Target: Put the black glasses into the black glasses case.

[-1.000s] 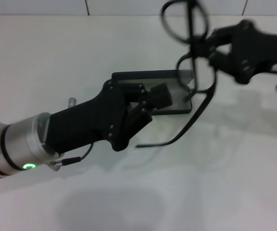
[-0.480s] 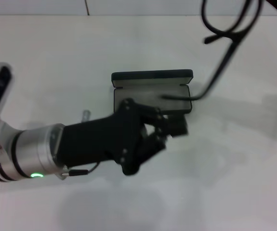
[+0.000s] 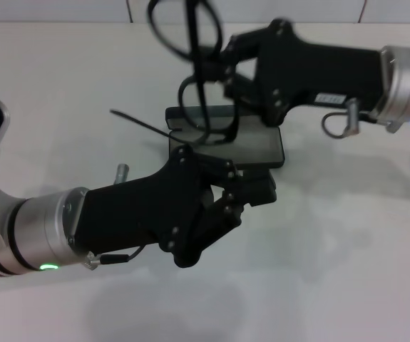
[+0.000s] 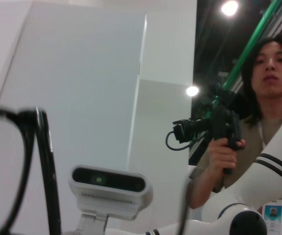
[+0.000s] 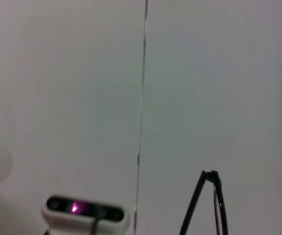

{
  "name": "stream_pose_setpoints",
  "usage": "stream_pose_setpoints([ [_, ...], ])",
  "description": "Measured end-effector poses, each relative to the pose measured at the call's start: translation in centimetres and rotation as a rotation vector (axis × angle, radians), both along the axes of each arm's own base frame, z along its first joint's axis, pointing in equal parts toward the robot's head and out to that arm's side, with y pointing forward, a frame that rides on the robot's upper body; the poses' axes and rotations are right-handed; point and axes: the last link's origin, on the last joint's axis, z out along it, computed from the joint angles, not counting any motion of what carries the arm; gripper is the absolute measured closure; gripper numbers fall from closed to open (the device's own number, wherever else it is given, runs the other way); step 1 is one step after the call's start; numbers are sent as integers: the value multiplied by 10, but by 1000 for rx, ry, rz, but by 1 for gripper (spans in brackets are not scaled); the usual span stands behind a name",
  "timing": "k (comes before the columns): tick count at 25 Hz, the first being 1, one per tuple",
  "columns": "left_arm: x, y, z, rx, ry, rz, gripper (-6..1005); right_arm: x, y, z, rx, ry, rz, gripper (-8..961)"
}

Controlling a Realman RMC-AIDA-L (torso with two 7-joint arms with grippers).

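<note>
The right gripper (image 3: 226, 71), a black two-fingered claw on a dark arm reaching in from the right, is clamped on the black glasses (image 3: 201, 92), a thin wire-like frame with two rounded clear lenses, and holds them in the air above the far edge of the black glasses case (image 3: 258, 146). The frame hangs roughly upright, its long axis running near-vertical, one lens above the other; one slim temple arm juts out toward the robot's left. The flat rectangular case lies open on the white table (image 3: 347, 235), grey lining up, its long side running left to right. The left gripper (image 3: 251, 187), fingers drawn together on nothing, sits at the case's near edge.
</note>
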Motion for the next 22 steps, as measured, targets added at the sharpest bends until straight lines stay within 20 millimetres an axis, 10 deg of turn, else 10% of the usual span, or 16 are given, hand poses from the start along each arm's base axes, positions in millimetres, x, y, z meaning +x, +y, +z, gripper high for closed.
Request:
stream_pose_setpoints([
  [22,-2,10,-4,2,26,67,958,2,-12,-17,-34,-133,90,865],
])
